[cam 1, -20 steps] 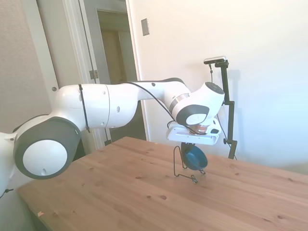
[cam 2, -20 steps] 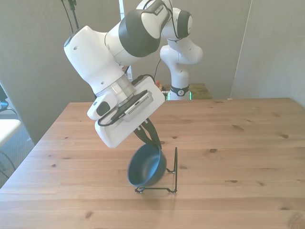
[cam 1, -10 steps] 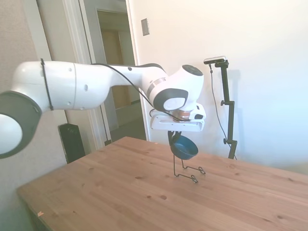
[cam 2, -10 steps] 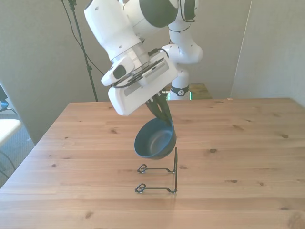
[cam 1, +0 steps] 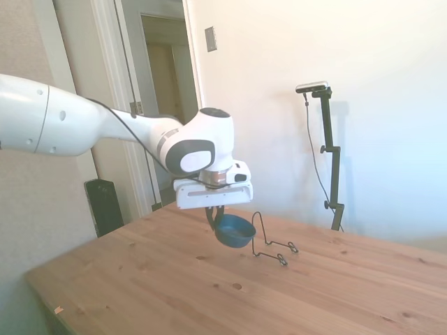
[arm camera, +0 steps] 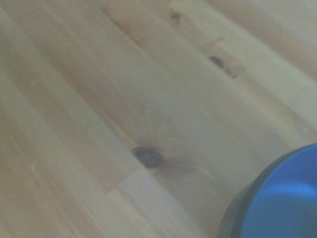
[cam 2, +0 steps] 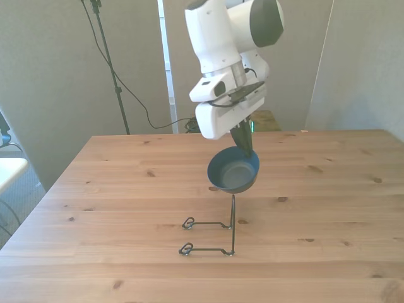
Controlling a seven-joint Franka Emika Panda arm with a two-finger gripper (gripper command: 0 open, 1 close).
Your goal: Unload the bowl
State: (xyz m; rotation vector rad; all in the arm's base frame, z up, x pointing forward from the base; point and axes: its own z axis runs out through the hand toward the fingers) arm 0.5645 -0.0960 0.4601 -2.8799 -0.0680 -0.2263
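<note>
Jaws (cam 2: 246,146) clenched on the rim of the dark-blue bowl (cam 2: 233,172), which hangs in the air above the middle of the wooden bench (cam 2: 328,214), opening tilted upward. The bowl touches neither the bench nor the black wire rack (cam 2: 211,235). The rack stands below it, toward the bench's near edge in the front view.

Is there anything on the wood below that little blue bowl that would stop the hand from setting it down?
Nothing visible does. The hand holds the small dark-blue bowl above bare wooden table; the thin black wire rack stands just beside it.
</note>
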